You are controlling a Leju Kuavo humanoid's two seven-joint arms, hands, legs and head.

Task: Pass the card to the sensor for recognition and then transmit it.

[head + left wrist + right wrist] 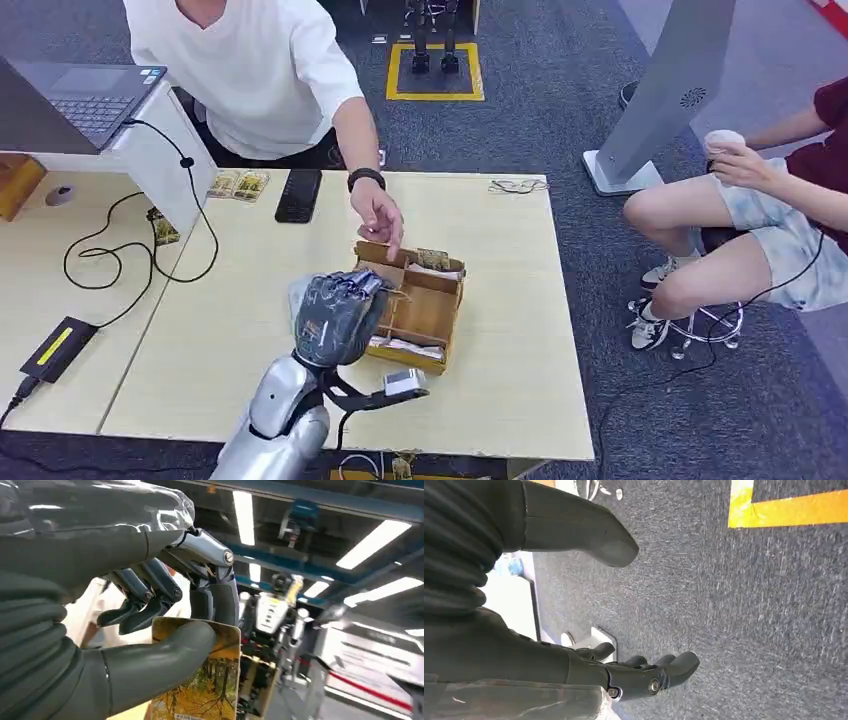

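Card [210,680] is pinched in my left hand [338,318] btwn thumb and fingers, raised over the table [510,400] just beside the wooden box [425,310]; pickup looks done, but the pass to the sensor and the hand-over are prob. still left, and I can't pick out the sensor w/ certainty. Card's long axis runs roughly across my thumb's line, free end pointing down below my thumb. My right hand [644,672] hangs over the floor, fingers apart, holding nothing.
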